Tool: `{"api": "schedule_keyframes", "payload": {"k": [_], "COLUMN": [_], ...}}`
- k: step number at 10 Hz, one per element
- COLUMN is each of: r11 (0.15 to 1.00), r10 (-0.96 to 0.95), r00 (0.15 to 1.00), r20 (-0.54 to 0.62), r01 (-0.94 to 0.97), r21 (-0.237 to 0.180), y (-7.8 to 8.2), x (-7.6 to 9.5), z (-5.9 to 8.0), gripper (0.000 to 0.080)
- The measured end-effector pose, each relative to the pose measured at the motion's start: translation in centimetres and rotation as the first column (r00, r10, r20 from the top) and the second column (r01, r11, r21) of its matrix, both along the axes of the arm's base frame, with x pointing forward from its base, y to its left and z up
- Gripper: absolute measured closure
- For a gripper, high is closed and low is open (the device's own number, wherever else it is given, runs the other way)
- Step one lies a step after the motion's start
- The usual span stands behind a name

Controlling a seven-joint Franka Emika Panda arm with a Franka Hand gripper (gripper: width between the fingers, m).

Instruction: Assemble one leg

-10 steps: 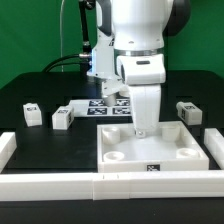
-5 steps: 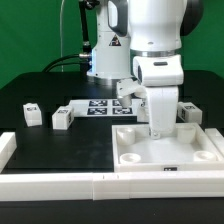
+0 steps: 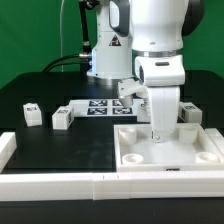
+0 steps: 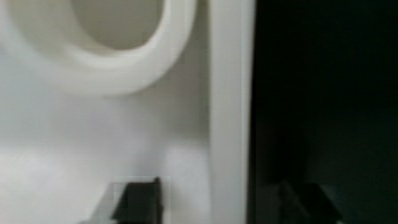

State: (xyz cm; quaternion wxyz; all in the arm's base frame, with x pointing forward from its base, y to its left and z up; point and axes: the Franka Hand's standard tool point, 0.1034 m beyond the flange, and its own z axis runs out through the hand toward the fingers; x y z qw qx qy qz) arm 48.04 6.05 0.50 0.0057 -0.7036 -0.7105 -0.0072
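The large white tray-like panel (image 3: 135, 160) lies at the front on the exterior view's right, its corner against the white fence. My gripper (image 3: 160, 132) reaches straight down onto the tray's far wall. In the wrist view my gripper (image 4: 214, 200) has one dark finger on each side of the wall (image 4: 228, 100), beside a round corner recess (image 4: 125, 30). Small white legs with markers lie on the black table: two on the exterior view's left (image 3: 31, 114) (image 3: 62, 118), one on the right (image 3: 190, 112), and one (image 3: 127, 90) behind my arm.
A low white fence (image 3: 60, 185) runs along the table's front, with a side piece (image 3: 6, 148) on the exterior view's left. The marker board (image 3: 100, 107) lies flat behind the tray.
From one second ago to half a second ago my gripper and the tray slid together toward the exterior view's right. Since then they have moved slightly further right, and my gripper has begun to open.
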Motion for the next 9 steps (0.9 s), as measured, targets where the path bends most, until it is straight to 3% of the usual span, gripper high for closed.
{"api": "schedule_keyframes", "payload": {"k": [1,2,3,7,9], "r11": [1.0,1.0,1.0,1.0,0.997], "r10": [0.0,0.0,-0.001,-0.021,-0.07], "r00": [1.0,1.0,1.0,1.0,0.997], "r20": [0.0,0.0,0.0,0.001,0.021], "r01": [0.0,0.0,0.001,0.021,0.07], "r21": [0.0,0.0,0.0,-0.001,-0.009], "y": [0.0,0.0,0.0,0.0,0.0], "x": [0.0,0.0,0.0,-0.2,-1.4], "z": [0.0,0.0,0.0,0.3,2.7], "gripper": [0.0326,0.0201,0.0165,0.015,0.015]}}
